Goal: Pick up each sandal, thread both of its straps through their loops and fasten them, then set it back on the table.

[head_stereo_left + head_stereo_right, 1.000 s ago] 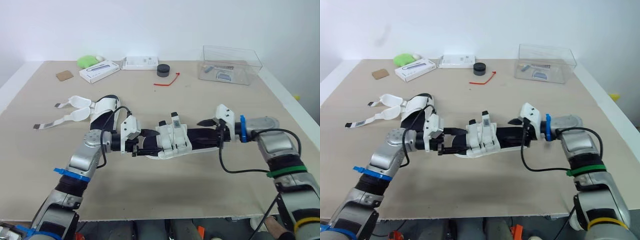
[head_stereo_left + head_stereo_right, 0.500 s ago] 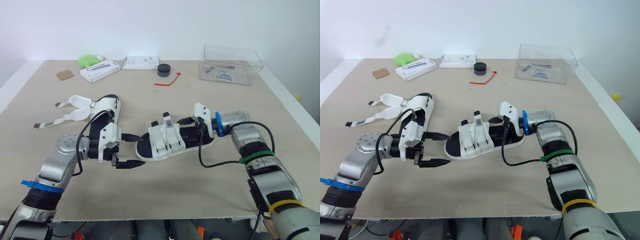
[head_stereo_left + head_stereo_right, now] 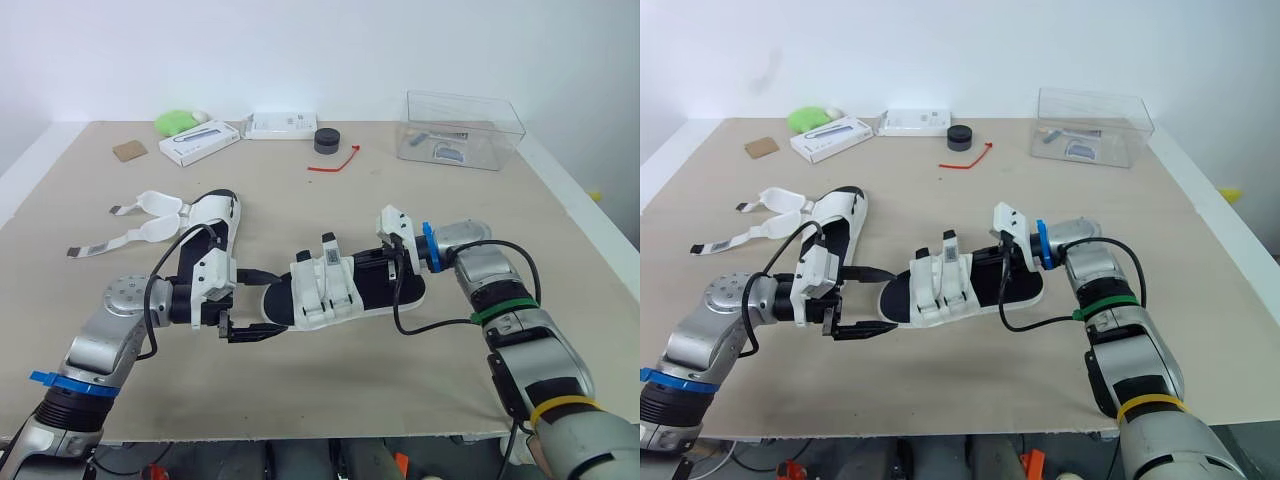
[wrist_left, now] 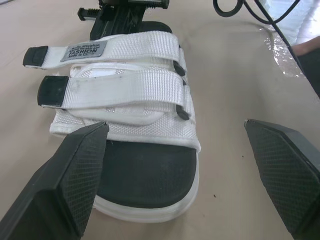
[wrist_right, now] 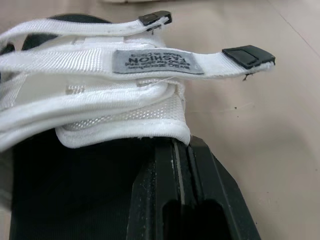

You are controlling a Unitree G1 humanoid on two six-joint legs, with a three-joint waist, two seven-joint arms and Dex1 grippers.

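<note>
The table was seen bearing both sandals. The strapped sandal lay flat between the two grippers. One end sat just ahead of the left gripper, whose jaws were spread wide, touching nothing. The right gripper rested on the other end, jaws pressed close together. The unstrapped sandal lay beyond the left gripper.

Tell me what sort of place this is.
Most likely a robot test bench in a lab: a plain tan table against a bare white wall, with props set out on it: a fastened sandal, an unstrapped sandal and a clear plastic box.
</note>
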